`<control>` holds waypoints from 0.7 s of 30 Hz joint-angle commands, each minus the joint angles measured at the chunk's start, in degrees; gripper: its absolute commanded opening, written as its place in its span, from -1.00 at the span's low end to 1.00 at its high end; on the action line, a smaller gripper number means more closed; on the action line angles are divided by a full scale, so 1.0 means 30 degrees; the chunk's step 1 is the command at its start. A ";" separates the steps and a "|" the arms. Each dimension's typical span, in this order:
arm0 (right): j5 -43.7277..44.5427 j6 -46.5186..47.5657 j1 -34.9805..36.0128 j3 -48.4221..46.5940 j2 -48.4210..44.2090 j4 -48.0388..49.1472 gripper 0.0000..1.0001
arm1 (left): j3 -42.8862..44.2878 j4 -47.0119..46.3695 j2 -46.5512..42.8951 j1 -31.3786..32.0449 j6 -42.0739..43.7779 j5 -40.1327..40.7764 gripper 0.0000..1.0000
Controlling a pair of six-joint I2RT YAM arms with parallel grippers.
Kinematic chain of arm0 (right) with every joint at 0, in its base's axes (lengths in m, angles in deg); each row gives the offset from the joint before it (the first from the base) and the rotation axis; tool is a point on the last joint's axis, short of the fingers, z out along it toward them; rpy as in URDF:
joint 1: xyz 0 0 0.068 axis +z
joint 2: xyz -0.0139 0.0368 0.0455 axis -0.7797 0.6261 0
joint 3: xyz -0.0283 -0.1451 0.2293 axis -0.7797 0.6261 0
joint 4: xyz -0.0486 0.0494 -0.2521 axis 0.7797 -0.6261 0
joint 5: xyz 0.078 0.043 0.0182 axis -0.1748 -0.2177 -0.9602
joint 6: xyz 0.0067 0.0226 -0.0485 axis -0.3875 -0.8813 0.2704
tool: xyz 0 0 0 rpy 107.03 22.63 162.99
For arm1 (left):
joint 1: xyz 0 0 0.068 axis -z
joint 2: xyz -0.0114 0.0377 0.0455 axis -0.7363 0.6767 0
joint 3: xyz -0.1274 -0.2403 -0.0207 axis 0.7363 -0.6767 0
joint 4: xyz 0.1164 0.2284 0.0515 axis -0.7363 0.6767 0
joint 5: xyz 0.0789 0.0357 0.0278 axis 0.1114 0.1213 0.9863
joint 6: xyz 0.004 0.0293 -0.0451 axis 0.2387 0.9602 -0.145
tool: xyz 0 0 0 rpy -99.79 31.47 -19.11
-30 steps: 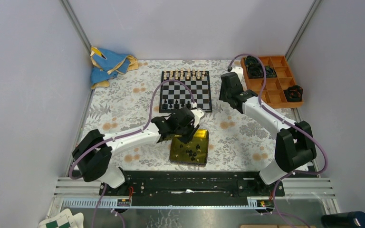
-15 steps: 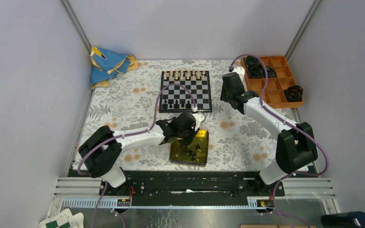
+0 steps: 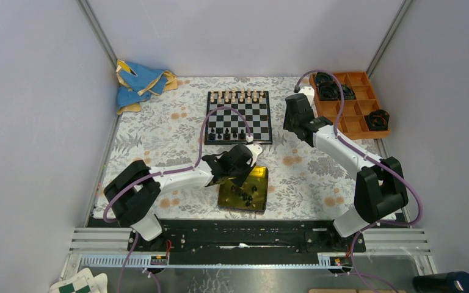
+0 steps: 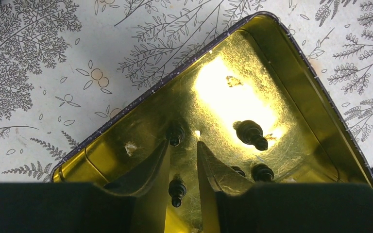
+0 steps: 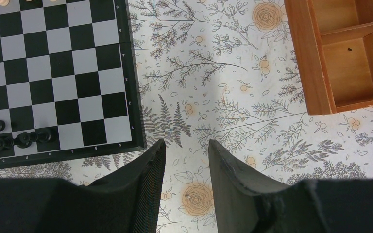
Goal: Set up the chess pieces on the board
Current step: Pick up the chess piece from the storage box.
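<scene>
left tool (image 4: 183,145), narrowly parted, straddles a black piece (image 4: 177,186) in the tin (image 4: 126,127).

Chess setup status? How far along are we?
Done: cream pieces line the far edge of the board; some black pieces sit along its near edge. In hand: left gripper is down in the tin, jaws either side of one black piece, not closed on it. Right gripper hangs open beside the board, holding nothing. Left: at least three more lie in the tin.
</scene>
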 commanded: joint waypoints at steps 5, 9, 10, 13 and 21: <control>0.0493 -0.0082 -0.0155 0.0042 -0.0798 0.0428 -0.10 | -0.0127 -0.1413 0.0694 0.0141 -0.0278 0.0603 -0.36; 0.0466 -0.0060 -0.0185 0.0089 -0.0835 0.0442 -0.10 | -0.0142 -0.1599 0.0939 0.0140 -0.0274 0.0629 -0.38; 0.0482 -0.0060 -0.0195 0.0092 -0.0841 0.0438 -0.10 | -0.0173 -0.1649 0.0998 0.0140 -0.0277 0.0672 -0.39; 0.0439 -0.0061 -0.0209 0.0177 -0.0897 0.0458 -0.10 | -0.0182 -0.1741 0.1107 0.0126 -0.0278 0.0820 -0.40; 0.0369 -0.0062 -0.0282 0.0356 -0.1046 0.0490 -0.10 | -0.0267 -0.1812 0.1296 0.0132 -0.0305 0.1126 -0.42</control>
